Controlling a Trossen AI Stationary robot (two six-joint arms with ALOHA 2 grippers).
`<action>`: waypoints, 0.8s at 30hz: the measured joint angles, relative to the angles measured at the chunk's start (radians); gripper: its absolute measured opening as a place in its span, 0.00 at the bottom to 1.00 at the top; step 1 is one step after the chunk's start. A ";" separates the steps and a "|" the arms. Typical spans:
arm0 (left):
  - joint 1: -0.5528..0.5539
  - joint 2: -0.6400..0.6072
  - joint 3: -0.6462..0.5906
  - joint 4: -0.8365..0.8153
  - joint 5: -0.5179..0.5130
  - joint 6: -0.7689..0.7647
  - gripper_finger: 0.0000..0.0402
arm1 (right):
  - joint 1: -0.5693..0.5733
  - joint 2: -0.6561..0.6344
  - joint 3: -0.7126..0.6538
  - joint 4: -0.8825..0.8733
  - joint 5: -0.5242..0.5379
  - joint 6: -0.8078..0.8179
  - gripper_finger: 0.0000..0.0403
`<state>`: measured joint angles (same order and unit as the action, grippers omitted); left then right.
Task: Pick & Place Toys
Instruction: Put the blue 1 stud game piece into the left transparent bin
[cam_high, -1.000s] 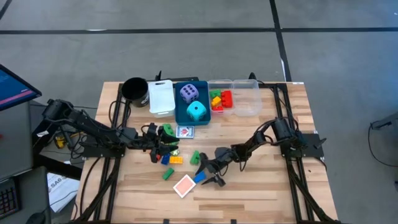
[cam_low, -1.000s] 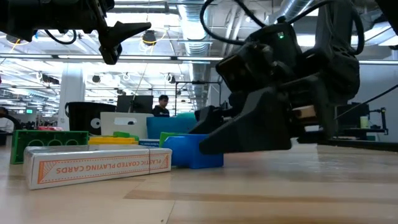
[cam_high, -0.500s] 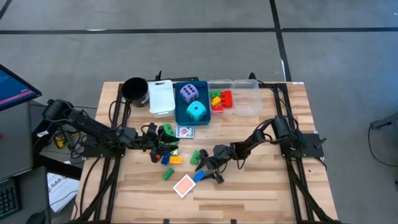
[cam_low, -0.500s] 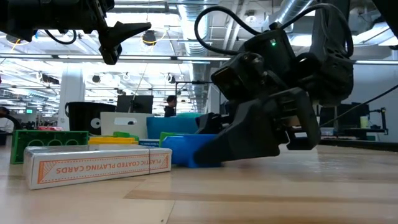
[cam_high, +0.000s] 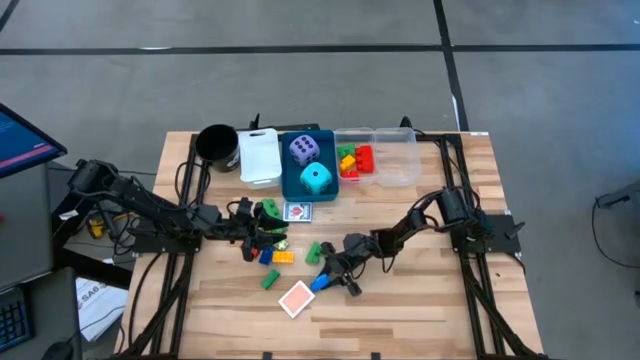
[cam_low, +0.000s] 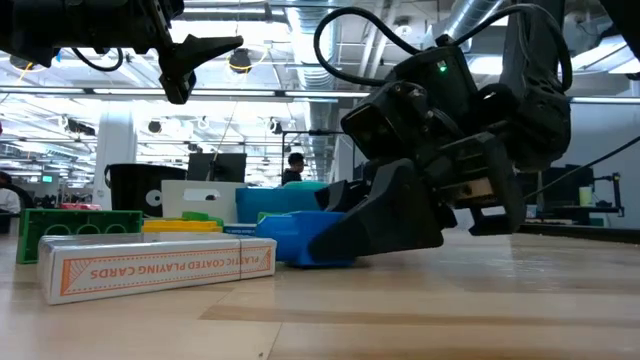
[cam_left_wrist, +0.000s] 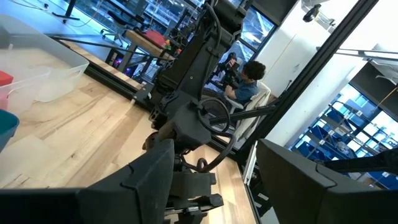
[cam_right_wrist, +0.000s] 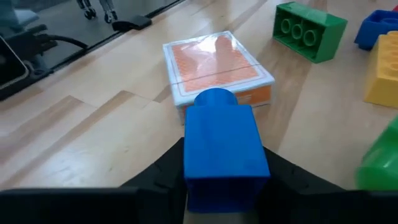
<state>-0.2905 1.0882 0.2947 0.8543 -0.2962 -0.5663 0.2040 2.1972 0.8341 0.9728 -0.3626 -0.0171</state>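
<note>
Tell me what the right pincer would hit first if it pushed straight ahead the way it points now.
Most likely the orange playing-card deck. The right pincer is closed around a blue brick, and the deck lies directly beyond the brick's stud. How much space separates brick and deck is unclear.

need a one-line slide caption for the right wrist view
Right gripper closing on a blue brick on the wooden table, with an orange-backed card deck just beyond it.

two dice (cam_high: 305, 150), two card packs (cam_high: 296, 298), three bins (cam_high: 259, 157), one cup (cam_high: 216, 143)
</note>
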 joint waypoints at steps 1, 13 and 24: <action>0.000 0.000 0.000 0.000 0.000 0.000 0.56 | 0.004 0.001 -0.001 0.015 -0.001 0.015 0.35; 0.000 0.000 0.000 -0.008 0.006 0.000 0.56 | -0.011 -0.216 0.000 0.014 0.081 0.037 0.30; 0.000 0.000 0.000 -0.082 0.023 0.000 0.56 | -0.005 -0.634 0.001 -0.513 0.813 -0.110 0.34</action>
<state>-0.2907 1.0878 0.2943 0.7719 -0.2737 -0.5663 0.1989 1.5633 0.8346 0.4593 0.4503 -0.1275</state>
